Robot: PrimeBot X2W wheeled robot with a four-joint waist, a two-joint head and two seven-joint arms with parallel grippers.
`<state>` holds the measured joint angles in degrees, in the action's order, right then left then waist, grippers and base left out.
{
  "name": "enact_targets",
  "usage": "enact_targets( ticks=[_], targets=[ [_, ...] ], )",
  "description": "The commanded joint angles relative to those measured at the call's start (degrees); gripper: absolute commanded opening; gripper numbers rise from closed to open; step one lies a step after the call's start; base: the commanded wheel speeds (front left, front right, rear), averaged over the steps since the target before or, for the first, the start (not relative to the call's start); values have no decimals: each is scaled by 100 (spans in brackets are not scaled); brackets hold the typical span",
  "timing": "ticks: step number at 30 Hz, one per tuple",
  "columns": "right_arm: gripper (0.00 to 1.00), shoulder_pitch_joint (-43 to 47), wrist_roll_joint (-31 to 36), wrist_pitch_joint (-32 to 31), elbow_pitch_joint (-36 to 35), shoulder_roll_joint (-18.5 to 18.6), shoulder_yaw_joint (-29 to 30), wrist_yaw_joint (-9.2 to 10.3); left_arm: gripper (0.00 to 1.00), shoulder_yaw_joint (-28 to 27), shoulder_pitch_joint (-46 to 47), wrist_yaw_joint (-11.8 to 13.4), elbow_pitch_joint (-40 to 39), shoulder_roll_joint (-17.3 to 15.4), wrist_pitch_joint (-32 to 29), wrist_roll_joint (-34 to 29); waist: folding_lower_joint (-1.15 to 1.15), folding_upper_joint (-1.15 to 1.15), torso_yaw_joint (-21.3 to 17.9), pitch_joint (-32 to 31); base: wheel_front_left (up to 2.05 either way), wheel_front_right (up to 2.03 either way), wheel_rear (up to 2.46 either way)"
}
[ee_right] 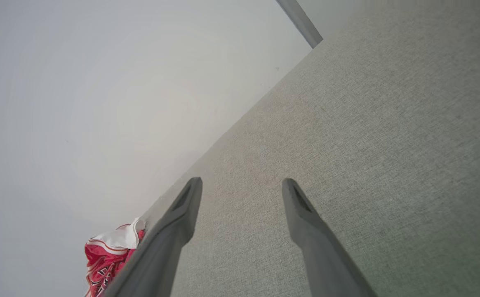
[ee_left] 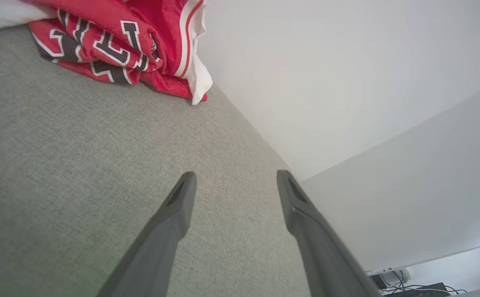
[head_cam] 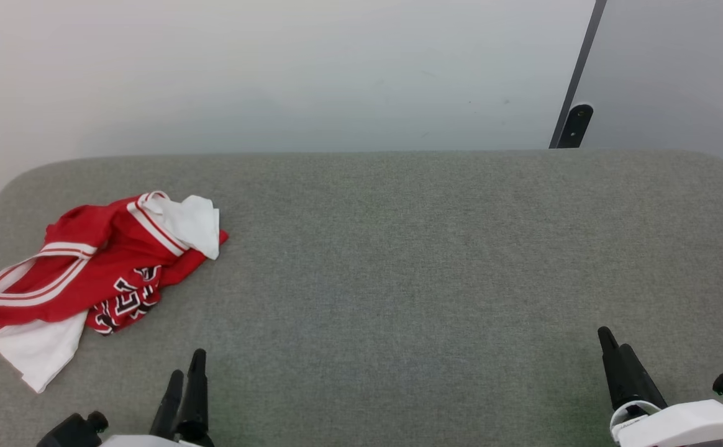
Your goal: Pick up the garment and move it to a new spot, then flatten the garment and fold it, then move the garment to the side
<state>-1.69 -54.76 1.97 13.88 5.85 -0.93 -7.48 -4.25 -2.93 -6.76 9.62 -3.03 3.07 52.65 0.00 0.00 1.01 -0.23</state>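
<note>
The garment (head_cam: 97,267), a red T-shirt with white sleeves, white stripe trim and black-and-white lettering, lies crumpled at the left end of the grey fabric table (head_cam: 399,261). My left gripper (head_cam: 186,366) stands open near the front edge, just right of and below the heap, with nothing between its fingers. In the left wrist view the garment (ee_left: 116,37) lies ahead at the upper left, apart from my left gripper (ee_left: 232,176). At the front right my right gripper (head_cam: 610,341) is open and empty. The right wrist view shows the garment (ee_right: 110,255) far off past my right gripper (ee_right: 242,183).
A pale wall (head_cam: 274,74) runs behind the table's far edge. A dark post with a bracket (head_cam: 576,121) stands at the back right. The table's corners are rounded. Cables and equipment (ee_left: 405,280) lie on the floor beyond the table.
</note>
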Motion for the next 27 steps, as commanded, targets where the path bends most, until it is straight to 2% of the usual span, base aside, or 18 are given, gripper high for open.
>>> enact_targets(
  ticks=[1, 13, 27],
  targets=[
    [100, -10, 263, 30, -106, 22, -24, -3, 100, 7, -5, 12, -119, -18, 54, -219, 0, 0, 3, -1, 0, 0, 0],
    [100, 62, 1527, 225, -244, -90, 33, -3, 100, 43, -147, 62, -236, -43, 277, -1261, 0, 0, 7, 3, 0, 0, 0],
    [100, 127, 2500, 429, -255, -167, -25, -3, 100, 97, -305, 85, -337, -57, 511, -2223, 0, 0, 7, -14, 0, 0, 0]
  ],
)
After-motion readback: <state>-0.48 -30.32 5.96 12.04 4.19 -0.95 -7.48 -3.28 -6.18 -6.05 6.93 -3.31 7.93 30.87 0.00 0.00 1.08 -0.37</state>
